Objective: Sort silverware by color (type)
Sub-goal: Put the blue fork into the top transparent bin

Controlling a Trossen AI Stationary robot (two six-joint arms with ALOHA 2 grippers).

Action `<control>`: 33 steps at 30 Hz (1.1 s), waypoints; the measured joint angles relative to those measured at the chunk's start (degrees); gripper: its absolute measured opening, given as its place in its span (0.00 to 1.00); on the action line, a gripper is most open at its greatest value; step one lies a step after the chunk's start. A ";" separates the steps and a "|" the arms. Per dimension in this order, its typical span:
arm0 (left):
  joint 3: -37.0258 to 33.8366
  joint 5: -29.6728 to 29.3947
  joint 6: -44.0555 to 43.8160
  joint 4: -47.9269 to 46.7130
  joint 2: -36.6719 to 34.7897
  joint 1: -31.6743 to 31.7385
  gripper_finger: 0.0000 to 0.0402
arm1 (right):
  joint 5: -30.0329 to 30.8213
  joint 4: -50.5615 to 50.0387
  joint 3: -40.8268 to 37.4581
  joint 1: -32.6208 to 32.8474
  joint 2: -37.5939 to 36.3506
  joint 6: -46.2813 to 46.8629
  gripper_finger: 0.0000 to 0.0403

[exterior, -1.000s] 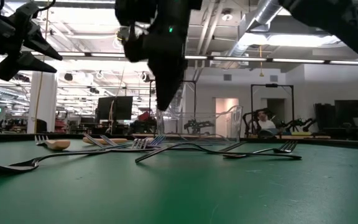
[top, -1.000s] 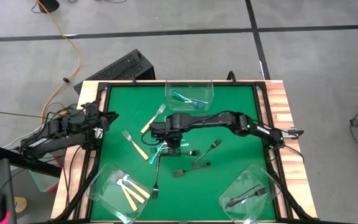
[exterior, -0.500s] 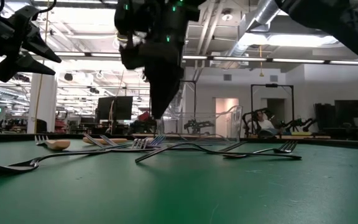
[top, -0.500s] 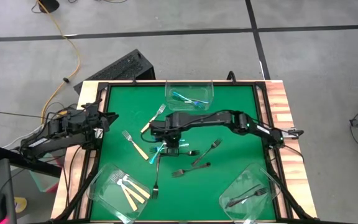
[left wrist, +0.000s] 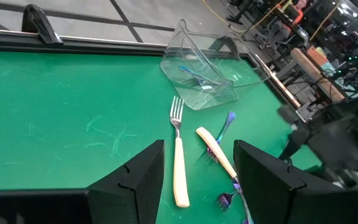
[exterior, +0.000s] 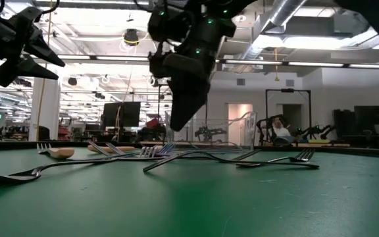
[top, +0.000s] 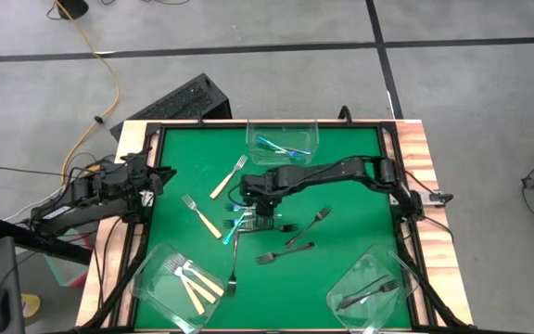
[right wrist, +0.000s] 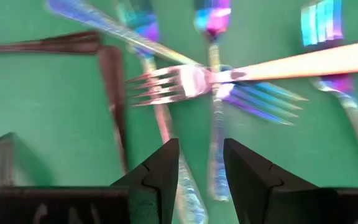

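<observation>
In the high view, the right pincer (top: 260,211) hangs over a heap of crossed forks (top: 239,225) in the middle of the green surface (top: 341,167). The left pincer (top: 158,176) waits at the left edge.

In the low view, the right pincer (exterior: 178,118) points down above the forks (exterior: 156,153), apart from them.

In the left wrist view, the fingers (left wrist: 143,174) stand partly open.

In the right wrist view, the fingers (right wrist: 160,168) are open, gripping nothing, over the forks (right wrist: 191,81).

We are in an open lab: exposed ceiling ducts (exterior: 288,10), strip lights (exterior: 321,43), monitors (exterior: 125,113), and a green-topped bench (top: 360,167) on concrete floor (top: 471,93).
</observation>
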 joint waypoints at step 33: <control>0.00 -0.39 -0.57 -0.28 0.00 0.01 0.44 | 1.67 6.51 -1.15 -1.23 5.82 -0.02 0.35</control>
